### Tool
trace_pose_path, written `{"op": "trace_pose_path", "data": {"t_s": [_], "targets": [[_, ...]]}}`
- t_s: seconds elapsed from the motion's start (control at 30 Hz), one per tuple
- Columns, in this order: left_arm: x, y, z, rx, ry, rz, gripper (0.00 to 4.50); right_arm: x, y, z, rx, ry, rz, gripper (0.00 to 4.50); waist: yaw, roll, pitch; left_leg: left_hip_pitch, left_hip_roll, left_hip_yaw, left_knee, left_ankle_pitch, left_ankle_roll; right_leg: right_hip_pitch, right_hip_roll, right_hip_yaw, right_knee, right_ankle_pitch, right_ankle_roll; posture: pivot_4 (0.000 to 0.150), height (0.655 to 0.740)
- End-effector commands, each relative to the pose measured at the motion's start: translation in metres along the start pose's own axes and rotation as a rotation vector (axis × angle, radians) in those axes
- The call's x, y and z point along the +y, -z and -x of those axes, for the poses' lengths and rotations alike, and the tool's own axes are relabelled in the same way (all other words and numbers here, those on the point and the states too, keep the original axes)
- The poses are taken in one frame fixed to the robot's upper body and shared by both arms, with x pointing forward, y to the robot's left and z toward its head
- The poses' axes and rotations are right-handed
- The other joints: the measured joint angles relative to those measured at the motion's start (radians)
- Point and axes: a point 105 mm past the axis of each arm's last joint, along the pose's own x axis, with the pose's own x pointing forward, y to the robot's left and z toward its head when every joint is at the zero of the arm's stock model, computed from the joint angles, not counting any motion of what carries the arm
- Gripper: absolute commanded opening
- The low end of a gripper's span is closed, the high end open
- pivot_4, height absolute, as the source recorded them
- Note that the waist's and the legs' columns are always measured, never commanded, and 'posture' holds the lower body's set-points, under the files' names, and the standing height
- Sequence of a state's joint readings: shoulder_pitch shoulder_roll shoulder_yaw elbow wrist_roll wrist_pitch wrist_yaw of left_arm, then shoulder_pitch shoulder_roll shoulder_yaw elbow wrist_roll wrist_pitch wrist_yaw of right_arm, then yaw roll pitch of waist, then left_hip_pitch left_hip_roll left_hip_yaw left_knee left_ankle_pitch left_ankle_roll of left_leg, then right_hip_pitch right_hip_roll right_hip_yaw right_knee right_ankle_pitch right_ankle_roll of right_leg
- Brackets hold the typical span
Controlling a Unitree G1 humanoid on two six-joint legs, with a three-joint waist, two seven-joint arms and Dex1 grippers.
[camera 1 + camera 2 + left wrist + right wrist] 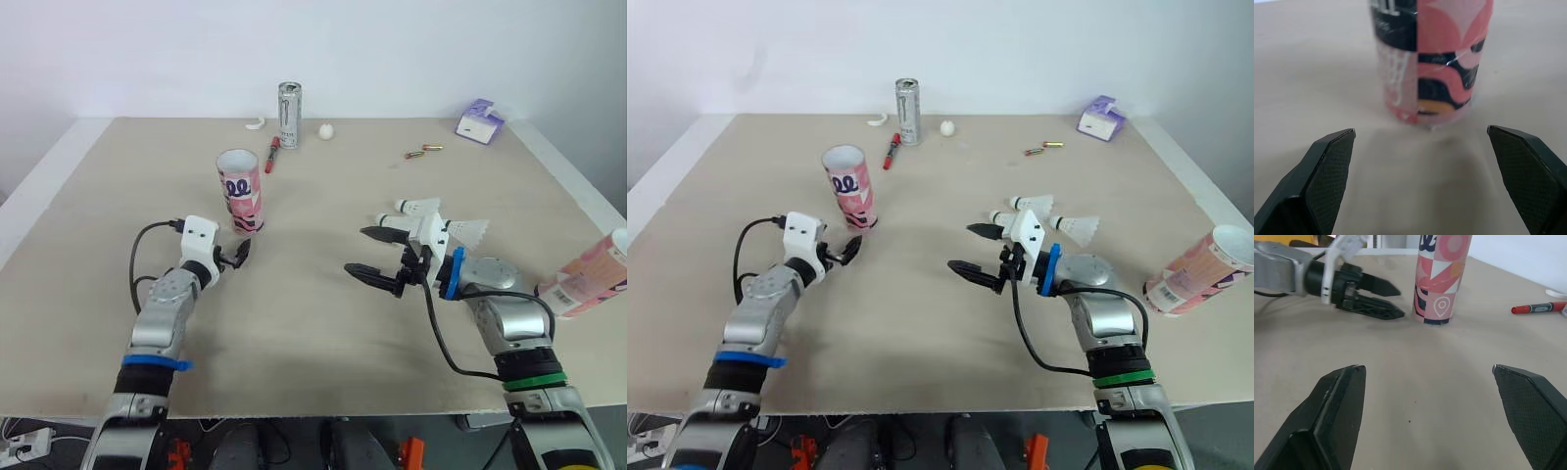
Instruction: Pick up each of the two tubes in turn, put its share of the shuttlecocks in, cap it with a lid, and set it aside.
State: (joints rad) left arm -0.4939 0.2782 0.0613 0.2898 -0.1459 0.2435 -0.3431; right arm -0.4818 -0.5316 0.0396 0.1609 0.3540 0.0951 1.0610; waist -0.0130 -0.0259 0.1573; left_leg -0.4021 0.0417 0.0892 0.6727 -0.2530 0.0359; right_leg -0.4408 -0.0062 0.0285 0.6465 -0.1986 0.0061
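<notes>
A pink patterned tube [239, 190] stands upright with its mouth open, left of the table's middle. My left gripper [235, 257] is open, low over the table just in front of the tube's base [1425, 105], not touching it. A second pink tube [593, 277] stands upright at the right edge. Three white shuttlecocks [419, 206] [470, 231] lie just behind my right wrist. My right gripper [356, 251] is open and empty, pointing left toward the first tube [1442, 279] and the left gripper [1400, 303].
At the back stand a silver can [289, 115], a red marker [271, 155], a small white ball [326, 129] and a white curved piece [255, 123]. A purple box [479, 121] and small red-and-gold items [423, 151] lie at the back right.
</notes>
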Motion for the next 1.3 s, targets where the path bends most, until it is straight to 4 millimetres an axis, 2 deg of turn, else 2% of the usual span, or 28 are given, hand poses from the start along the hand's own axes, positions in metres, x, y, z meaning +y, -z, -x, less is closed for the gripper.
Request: {"op": "trace_pose_path", "data": {"t_s": [0.03, 0.57, 0.83, 1.3], "targets": [[0.002, -0.015, -0.010, -0.044, 0.017, -0.030, 4.50, -0.005, -0.011, -0.001, -0.029, 0.015, 0.040, 4.45, -0.002, 0.000, 0.000, 0.000, 0.000, 0.000, 0.000, 0.000, 0.000, 0.000, 0.000, 0.000, 0.000, 0.000, 0.000, 0.150, 0.7400], [0.008, -0.022, -0.041, -0.035, 0.015, -0.048, 4.50, -0.008, -0.013, -0.003, -0.027, 0.037, 0.050, 4.45, -0.005, 0.000, 0.000, 0.000, -0.001, 0.001, 0.000, 0.000, 0.000, 0.000, 0.000, 0.000, 0.000, 0.000, 0.000, 0.150, 0.7400], [0.002, -0.025, -0.058, -0.013, 0.048, -0.024, 4.50, -0.009, -0.013, -0.002, -0.021, 0.046, 0.053, 4.45, -0.005, 0.000, 0.000, -0.001, -0.002, 0.001, 0.000, 0.000, 0.000, -0.001, -0.001, 0.000, 0.000, 0.000, 0.000, 0.150, 0.7400], [-0.001, -0.034, -0.068, -0.032, 0.060, -0.026, 4.50, -0.010, -0.015, 0.000, -0.021, 0.059, 0.058, 4.45, -0.005, 0.000, 0.000, -0.002, -0.005, 0.000, 0.000, 0.000, 0.000, -0.001, -0.001, 0.000, 0.000, -0.001, 0.001, 0.150, 0.7400]]}}
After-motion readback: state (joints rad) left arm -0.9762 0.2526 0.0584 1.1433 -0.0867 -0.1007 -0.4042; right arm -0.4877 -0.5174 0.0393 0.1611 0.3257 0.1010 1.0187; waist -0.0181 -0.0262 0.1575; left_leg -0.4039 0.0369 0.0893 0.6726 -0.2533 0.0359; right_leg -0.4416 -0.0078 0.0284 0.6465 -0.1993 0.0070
